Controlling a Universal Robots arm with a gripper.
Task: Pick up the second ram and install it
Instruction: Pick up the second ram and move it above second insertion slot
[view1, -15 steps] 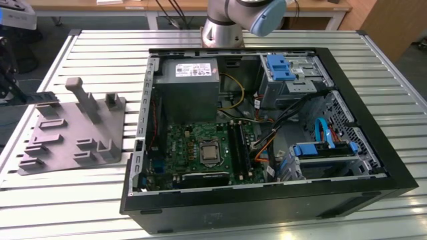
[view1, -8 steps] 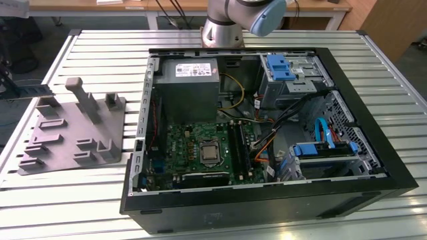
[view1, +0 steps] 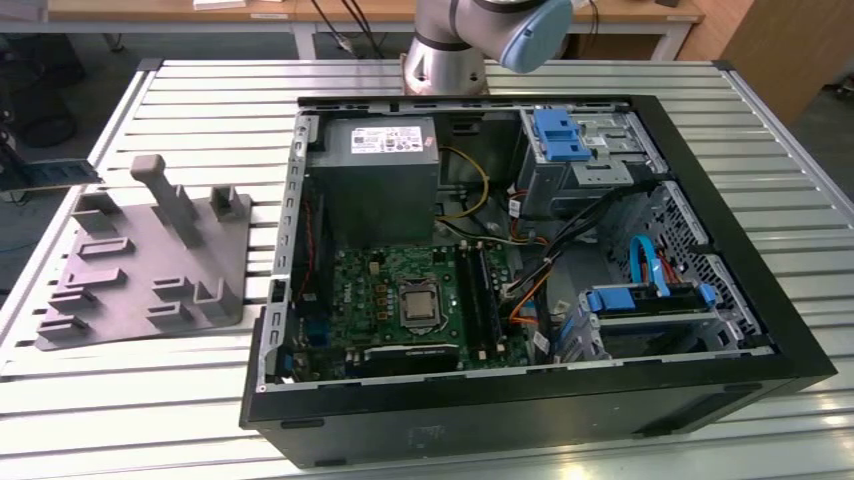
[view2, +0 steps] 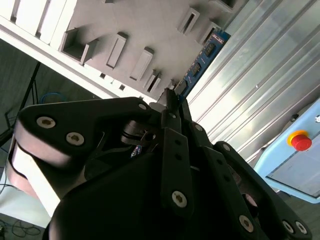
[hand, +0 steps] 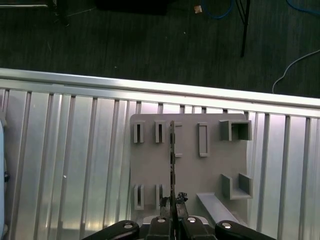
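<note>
The black gripper (view2: 171, 100) clenches the thin blue-green ram stick (view2: 202, 57) above the grey moulded tray (hand: 200, 175); fitting into the mid-frame green motherboard (view1: 387, 290) remains.

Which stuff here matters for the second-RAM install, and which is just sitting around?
Job:
- second ram
- gripper, jaws shut on the stick, above the tray
- black RAM slots on the motherboard

Lying about:
- grey tray
- power supply
- blue drive caddies
- red stop button
</note>
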